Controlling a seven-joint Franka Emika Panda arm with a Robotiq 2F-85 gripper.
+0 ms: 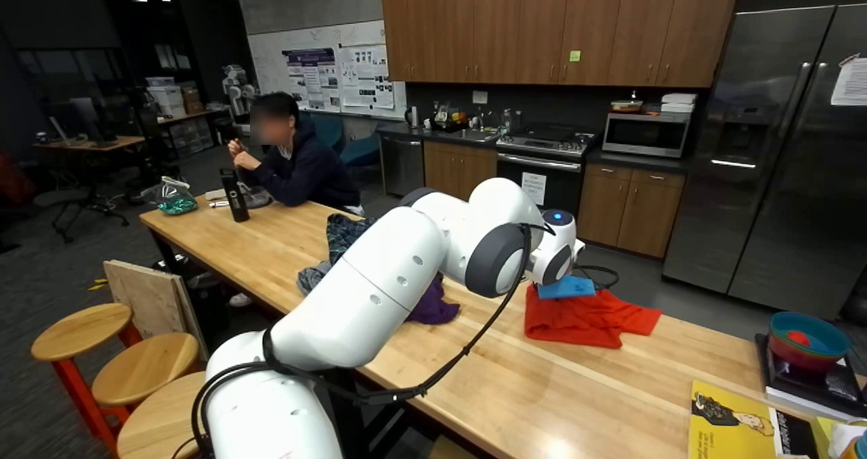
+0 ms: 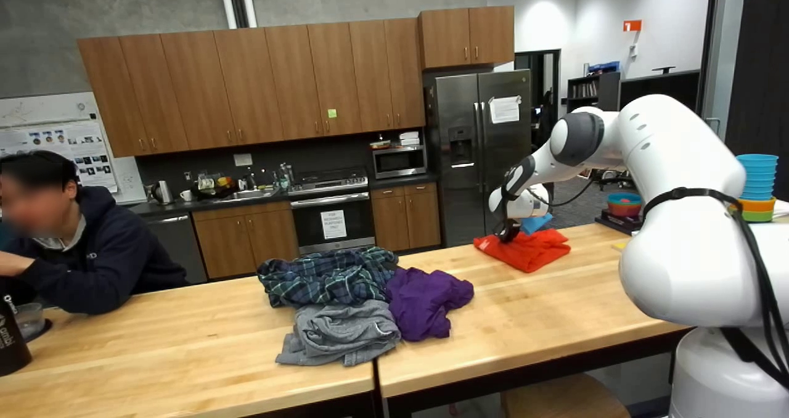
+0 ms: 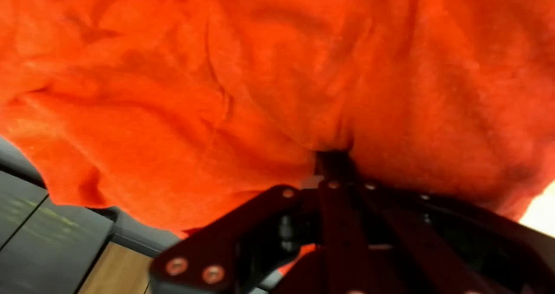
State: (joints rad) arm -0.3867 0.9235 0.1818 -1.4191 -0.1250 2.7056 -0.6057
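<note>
A crumpled red-orange cloth [image 2: 533, 254] lies on the wooden table close to the far edge, and it fills most of the wrist view. My gripper [image 3: 334, 157] points down at it, jaws together, fingertips sunk into the fabric, which puckers around them. Whether a fold is pinched between the tips, I cannot tell. In an exterior view the gripper [image 2: 508, 230] meets the cloth near its left end. A flat blue piece [image 1: 567, 288] sits at the wrist just above the cloth [image 1: 576, 323], hiding the fingers there.
Purple [image 2: 425, 301], grey [image 2: 345, 331] and plaid [image 2: 327, 276] garments lie bunched mid-table. Bowls [image 1: 806, 344] and a yellow book [image 1: 728, 422] are at one end. A seated person [image 2: 105, 245] and a black bottle [image 1: 234, 195] are at the opposite end.
</note>
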